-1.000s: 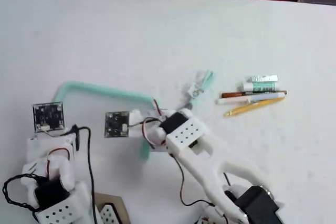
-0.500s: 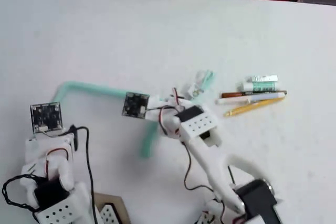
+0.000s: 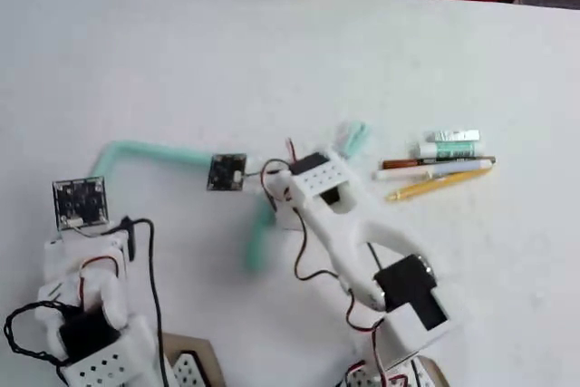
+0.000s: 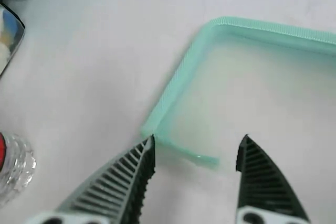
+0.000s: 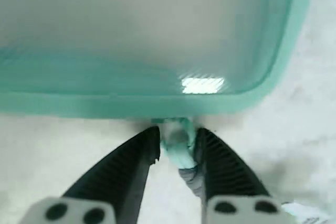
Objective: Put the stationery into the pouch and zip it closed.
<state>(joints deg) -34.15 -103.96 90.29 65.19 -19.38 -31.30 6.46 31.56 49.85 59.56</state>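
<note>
The clear pouch [image 3: 172, 189] with a teal edge lies flat at the table's left centre. My right gripper [image 5: 177, 142] is shut on the teal zipper pull [image 5: 178, 139] at the pouch's teal rim [image 5: 131, 104]. In the high view that arm's wrist [image 3: 313, 183] sits over the pouch's right end. A teal and white tag [image 3: 351, 138] lies just beyond it. My left gripper [image 4: 197, 145] is open, hovering just above a teal pouch corner [image 4: 176, 85], holding nothing. The stationery lies to the right: a glue stick [image 3: 449, 142], two pens [image 3: 435, 167] and a yellow pen [image 3: 437, 184].
The left arm [image 3: 86, 269] stands at the near left, close to the table's front edge. A small clear bottle [image 4: 13, 169] stands near the left gripper. Bare white table stretches across the far side and between pouch and stationery.
The right arm swung toward the far side, its wrist turning over the pouch's right end. The tag stayed in about the same place. The left arm stayed put.
</note>
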